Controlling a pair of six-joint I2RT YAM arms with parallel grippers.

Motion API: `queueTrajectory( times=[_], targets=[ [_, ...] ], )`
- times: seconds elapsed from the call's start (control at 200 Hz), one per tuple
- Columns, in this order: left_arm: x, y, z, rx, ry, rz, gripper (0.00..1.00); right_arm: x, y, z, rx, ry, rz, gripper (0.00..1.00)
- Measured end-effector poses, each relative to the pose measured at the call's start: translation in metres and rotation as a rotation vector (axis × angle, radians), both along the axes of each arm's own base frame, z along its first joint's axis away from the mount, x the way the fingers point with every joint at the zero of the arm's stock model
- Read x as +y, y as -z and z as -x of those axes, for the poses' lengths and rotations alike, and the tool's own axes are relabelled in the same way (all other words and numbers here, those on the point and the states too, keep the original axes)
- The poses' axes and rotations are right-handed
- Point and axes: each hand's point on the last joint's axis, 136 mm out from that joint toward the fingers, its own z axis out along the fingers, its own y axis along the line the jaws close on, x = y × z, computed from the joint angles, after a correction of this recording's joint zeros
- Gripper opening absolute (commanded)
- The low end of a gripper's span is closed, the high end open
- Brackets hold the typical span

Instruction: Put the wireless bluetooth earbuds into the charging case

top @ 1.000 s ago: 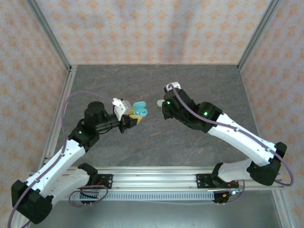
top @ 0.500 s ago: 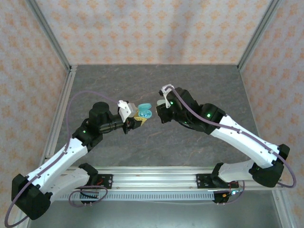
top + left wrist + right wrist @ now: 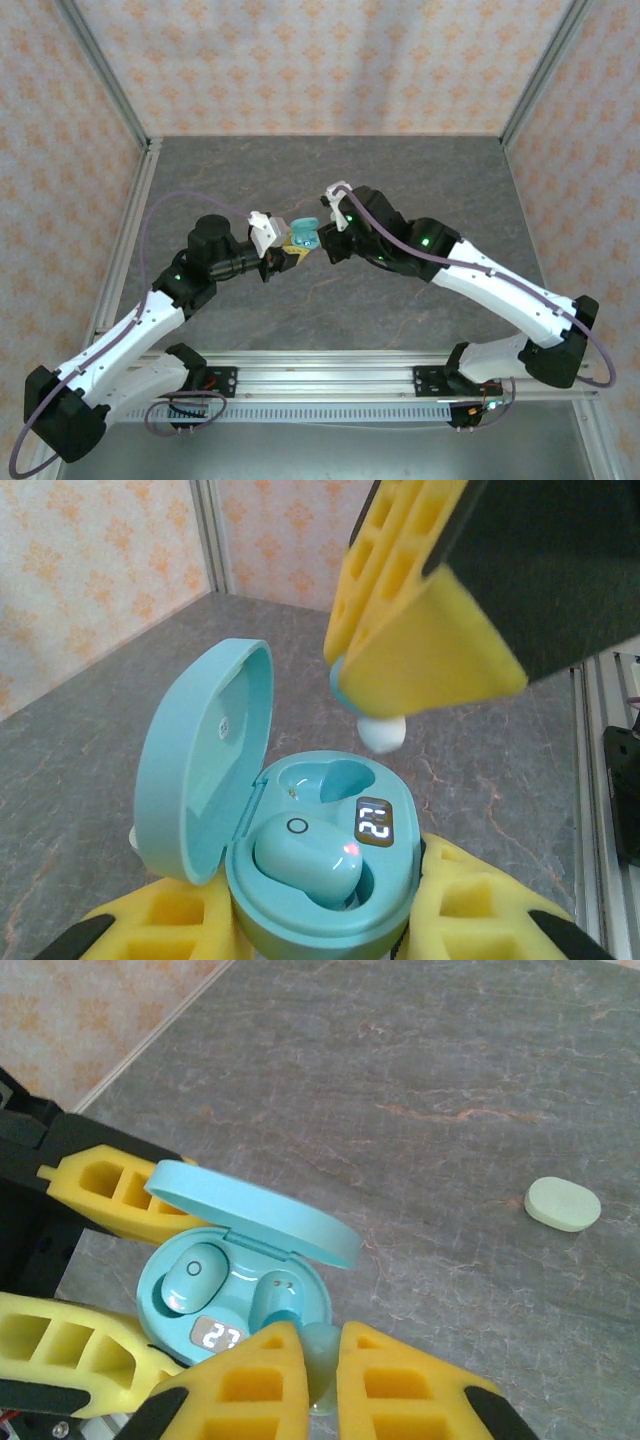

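Left wrist, left end effector clamping open case, seated earbud, right end effector pinching earbud

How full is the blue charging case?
Half full. One earbud lies in the charging case; its other slot is empty, and the right claw holds a second earbud above it.

The left arm and right arm are alike: smooth white shells linked by rounded black joint housings, small green lights glowing on the black parts, and a thin purple cable looping loosely along each one. A small white block sits at each wrist. The left hand and right hand each carry two bright yellow fingers, wedge-shaped with open ribbed cells moulded in, mounted on black backing.
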Motion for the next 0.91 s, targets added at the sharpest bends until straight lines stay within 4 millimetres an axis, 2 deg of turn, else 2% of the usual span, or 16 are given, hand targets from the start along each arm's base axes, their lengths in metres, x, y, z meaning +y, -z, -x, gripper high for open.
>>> queueTrajectory(
  times=[0.36, 0.906],
  targets=[
    [0.001, 0.001, -0.002, 0.0, -0.014, -0.005, 0.0, 0.014, 0.001, -0.003, -0.06, -0.028, 0.071, 0.11],
    [0.002, 0.001, -0.002, 0.001, -0.016, -0.006, 0.0, 0.009, 0.008, -0.009, -0.098, -0.017, 0.155, 0.12]
  ],
)
